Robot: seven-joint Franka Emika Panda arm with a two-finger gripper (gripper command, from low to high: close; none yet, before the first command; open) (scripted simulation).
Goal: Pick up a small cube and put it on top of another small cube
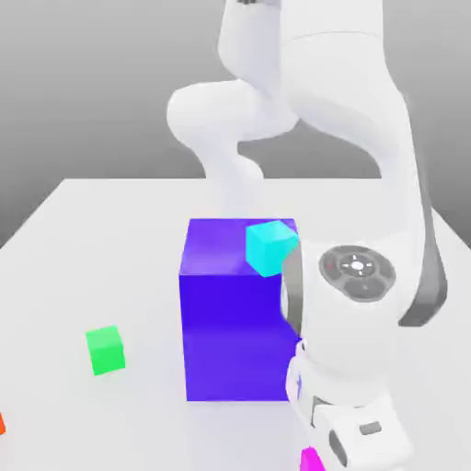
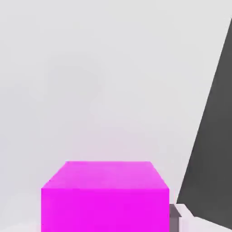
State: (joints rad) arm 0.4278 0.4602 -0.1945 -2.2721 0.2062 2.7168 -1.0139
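- Small magenta cube (image 2: 105, 210) – right at the claw (image 2: 113, 223), with a small dark-and-white part just beside one of its sides in the hand view; I cannot tell whether the claw is spread, pressed together or pinching the cube.
- In the exterior view the cube is partly cut off, well apart from the far edge of the worktop (image 1: 147, 198), next to the white hand; whether it touches the worktop I cannot tell.
- Big blue-purple block (image 1: 239, 336) – upright on the worktop, towards the exterior view's left from the hand, its side partly hidden by the arm (image 1: 336, 74).
- Small cyan cube (image 1: 269, 249) – seen over the block's top face and front top edge, partly behind the arm.
- Small green cube (image 1: 106, 350) – on the worktop, apart from the block, nearer the worktop's edge on the exterior view's left.
- Orange-red cube (image 1: 1, 424) – farther out on that side, just a sliver.
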